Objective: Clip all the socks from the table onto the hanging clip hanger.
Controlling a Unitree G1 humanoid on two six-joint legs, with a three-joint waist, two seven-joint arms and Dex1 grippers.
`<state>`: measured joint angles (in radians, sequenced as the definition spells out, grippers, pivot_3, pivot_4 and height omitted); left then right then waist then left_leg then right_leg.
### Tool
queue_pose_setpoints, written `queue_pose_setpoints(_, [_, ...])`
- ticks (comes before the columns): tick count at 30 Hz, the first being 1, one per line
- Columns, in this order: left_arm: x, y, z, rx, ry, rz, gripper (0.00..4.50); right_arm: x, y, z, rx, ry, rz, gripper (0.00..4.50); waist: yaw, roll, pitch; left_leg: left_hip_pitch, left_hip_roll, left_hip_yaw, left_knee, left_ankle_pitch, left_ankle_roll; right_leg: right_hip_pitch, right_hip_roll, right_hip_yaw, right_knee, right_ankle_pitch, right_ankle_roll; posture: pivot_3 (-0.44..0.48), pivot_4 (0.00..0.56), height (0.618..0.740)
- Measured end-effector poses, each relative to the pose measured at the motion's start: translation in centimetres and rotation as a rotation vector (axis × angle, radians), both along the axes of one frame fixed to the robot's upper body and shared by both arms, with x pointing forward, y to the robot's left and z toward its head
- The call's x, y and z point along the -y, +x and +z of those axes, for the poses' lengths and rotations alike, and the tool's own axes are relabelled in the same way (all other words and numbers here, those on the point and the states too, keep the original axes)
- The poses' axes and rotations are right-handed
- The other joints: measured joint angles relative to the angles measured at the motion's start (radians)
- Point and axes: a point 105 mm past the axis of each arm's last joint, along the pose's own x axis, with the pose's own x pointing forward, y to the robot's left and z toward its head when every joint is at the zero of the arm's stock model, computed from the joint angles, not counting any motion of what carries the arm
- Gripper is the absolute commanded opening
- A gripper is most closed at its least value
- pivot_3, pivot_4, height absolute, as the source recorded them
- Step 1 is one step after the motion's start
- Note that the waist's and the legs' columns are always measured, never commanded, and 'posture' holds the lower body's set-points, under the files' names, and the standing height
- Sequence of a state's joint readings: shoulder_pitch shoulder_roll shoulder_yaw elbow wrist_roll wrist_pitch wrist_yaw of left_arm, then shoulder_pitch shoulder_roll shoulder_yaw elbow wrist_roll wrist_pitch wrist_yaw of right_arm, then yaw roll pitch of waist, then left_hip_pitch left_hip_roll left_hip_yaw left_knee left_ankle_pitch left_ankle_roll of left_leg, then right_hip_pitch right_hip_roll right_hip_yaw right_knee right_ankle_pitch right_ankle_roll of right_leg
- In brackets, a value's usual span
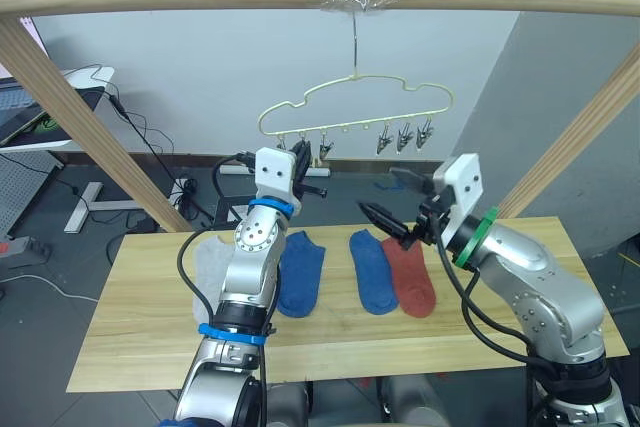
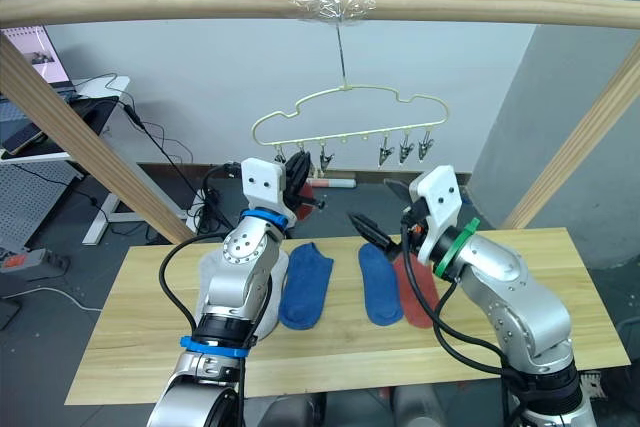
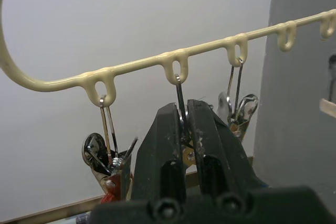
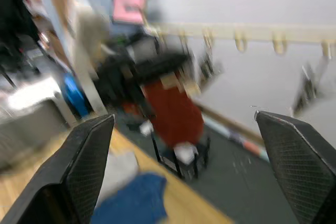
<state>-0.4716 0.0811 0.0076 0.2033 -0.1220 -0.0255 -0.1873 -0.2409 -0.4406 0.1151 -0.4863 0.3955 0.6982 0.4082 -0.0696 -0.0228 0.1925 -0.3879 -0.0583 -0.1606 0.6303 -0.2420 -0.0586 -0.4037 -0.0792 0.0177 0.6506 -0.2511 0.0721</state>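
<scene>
A metal clip (image 3: 181, 129) hanging upright from the clip hanger (image 1: 352, 107) is pinched by the left gripper (image 3: 186, 129), while the right gripper (image 4: 184, 182) is spread open.

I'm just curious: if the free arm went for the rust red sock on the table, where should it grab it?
Probably the end of the red sock nearest the open right gripper, coming down from above. The sock lies flat, so only a pinch of fabric works, and a blue sock lies close alongside.
</scene>
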Motion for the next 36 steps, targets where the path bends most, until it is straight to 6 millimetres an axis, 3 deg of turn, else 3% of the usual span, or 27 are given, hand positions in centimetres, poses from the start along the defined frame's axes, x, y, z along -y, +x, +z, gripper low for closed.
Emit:
queue_pose_setpoints(3, [-0.3, -0.1, 0.0, -0.007, 0.025, -0.011, 0.01, 2.6, 1.8, -4.9, -0.097, -0.177, -0.108, 4.5, -0.004, 0.0, 0.0, 0.001, 0.0, 0.0, 0.0, 0.0, 0.0, 0.0, 0.0, 0.0, 0.001, 0.001, -0.001, -0.146, 0.172, 0.74])
queue_pose_setpoints(8, [-0.7, -0.4, -0.3, -0.022, 0.049, -0.025, 0.01, 4.4, 3.4, -11.0, -0.216, -0.354, -0.145, 4.5, -0.016, 0.0, 0.0, 0.003, 0.0, 0.001, 0.0, 0.001, 0.001, 0.0, 0.0, 0.002, 0.004, 0.001, -0.001, -0.112, 0.167, 0.74])
queue_pose_setpoints(10, [-0.8, -0.5, -0.3, -0.029, 0.051, -0.025, 0.01, 4.5, 3.8, -12.6, -0.267, -0.356, -0.154, 4.5, -0.017, 0.0, 0.0, 0.004, 0.001, 0.001, 0.0, 0.001, 0.0, 0.0, 0.001, 0.002, 0.007, 0.001, -0.001, -0.112, 0.167, 0.74])
queue_pose_setpoints(16, [-1.0, -1.0, -0.4, -0.033, 0.05, -0.022, 0.01, 4.3, 4.5, -14.8, -0.328, -0.342, -0.168, 4.5, -0.014, 0.001, -0.001, 0.005, 0.001, 0.001, 0.001, 0.001, 0.0, 0.0, 0.001, 0.003, 0.009, 0.001, -0.002, -0.086, 0.164, 0.74])
queue_pose_setpoints(20, [-1.0, -1.3, -0.4, -0.038, 0.05, -0.021, 0.0, 4.4, 4.3, -16.0, -0.386, -0.303, -0.185, 3.15, -0.013, 0.001, -0.001, 0.005, 0.001, 0.001, 0.001, 0.001, 0.0, 0.0, 0.002, 0.004, 0.009, 0.002, -0.002, -0.08, 0.16, 0.74])
queue_pose_setpoints(29, [-1.1, -1.3, -0.5, -0.049, 0.053, -0.019, 0.0, 4.8, 3.9, -16.4, -0.367, -0.306, -0.167, 0.08, -0.013, 0.002, -0.004, 0.006, 0.001, 0.001, 0.001, 0.002, -0.001, 0.0, 0.002, 0.004, 0.011, 0.002, -0.002, -0.079, 0.151, 0.74])
queue_pose_setpoints(34, [-0.8, -1.5, -0.6, -0.067, 0.033, -0.034, 0.0, 5.3, 3.1, -16.2, -0.337, -0.321, -0.152, 0.03, -0.012, 0.002, -0.005, 0.006, 0.001, 0.001, 0.001, 0.002, -0.001, 0.0, 0.002, 0.004, 0.011, 0.002, -0.002, -0.087, 0.149, 0.74])
queue_pose_setpoints(36, [-0.4, -1.6, -0.7, -0.112, -0.044, -0.078, 0.0, 5.4, 2.7, -15.0, -0.286, -0.331, -0.129, 0.03, -0.012, 0.002, -0.005, 0.005, 0.001, 0.001, 0.002, 0.002, -0.001, 0.0, 0.002, 0.004, 0.011, 0.001, -0.002, -0.09, 0.15, 0.74])
